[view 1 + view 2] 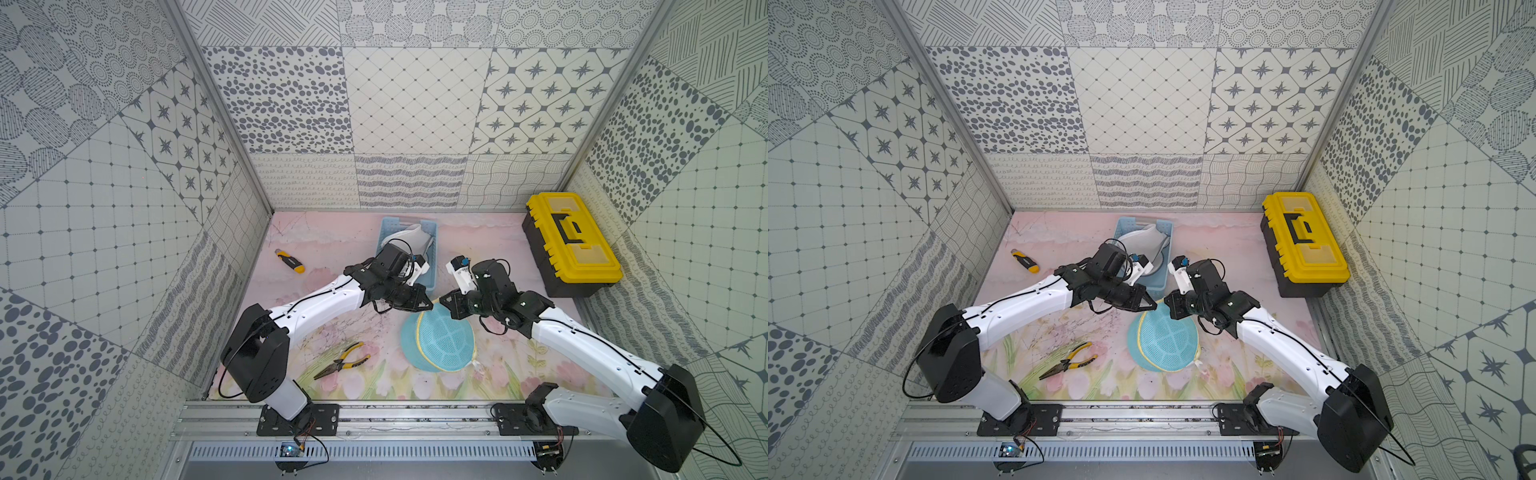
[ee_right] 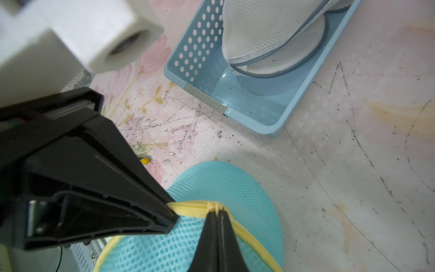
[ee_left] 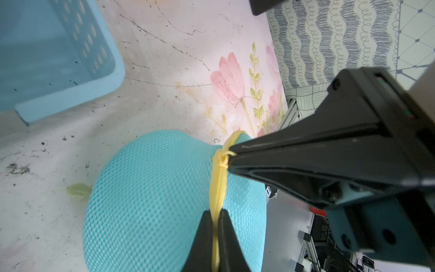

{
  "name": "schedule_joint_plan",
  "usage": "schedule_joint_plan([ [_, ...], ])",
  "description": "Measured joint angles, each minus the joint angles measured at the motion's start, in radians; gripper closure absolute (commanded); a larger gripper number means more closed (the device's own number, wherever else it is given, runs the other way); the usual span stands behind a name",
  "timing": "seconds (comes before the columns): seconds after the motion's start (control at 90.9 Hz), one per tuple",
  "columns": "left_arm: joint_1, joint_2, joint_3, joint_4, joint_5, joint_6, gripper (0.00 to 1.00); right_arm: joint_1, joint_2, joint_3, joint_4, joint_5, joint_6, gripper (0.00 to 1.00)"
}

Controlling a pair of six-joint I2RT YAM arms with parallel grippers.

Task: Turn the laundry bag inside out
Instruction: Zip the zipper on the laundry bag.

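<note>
Both grippers pinch the yellow zipper seam [image 3: 217, 186] of the teal mesh laundry bag [image 1: 440, 343]. Left gripper [image 3: 215, 215] and right gripper [image 2: 217, 213] sit just beside each other, jaws clamped shut.

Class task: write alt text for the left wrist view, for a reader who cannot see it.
Two shut black grippers, left and right, pinch the yellow zipper trim of a turquoise mesh laundry bag on a scuffed floral mat. A light blue perforated plastic basket stands nearby.

Both arms extend toward the scene's centre, tips nearly meeting. The left gripper [image 3: 215, 217] is closed. The right gripper [image 2: 217, 215] is likewise closed.
</note>
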Motion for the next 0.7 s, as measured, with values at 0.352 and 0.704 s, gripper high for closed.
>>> schedule_joint_plan([
  [0.352, 0.021, -0.119, -0.079, -0.015, -0.09, -0.01, 1.0, -0.037, -0.099, -0.07, -0.036, 0.07, 0.056, 1.0],
  [0.704, 0.045, -0.188, -0.125, -0.094, -0.075, -0.019, 0.99, -0.055, -0.131, -0.113, -0.064, 0.054, 0.07, 1.0],
])
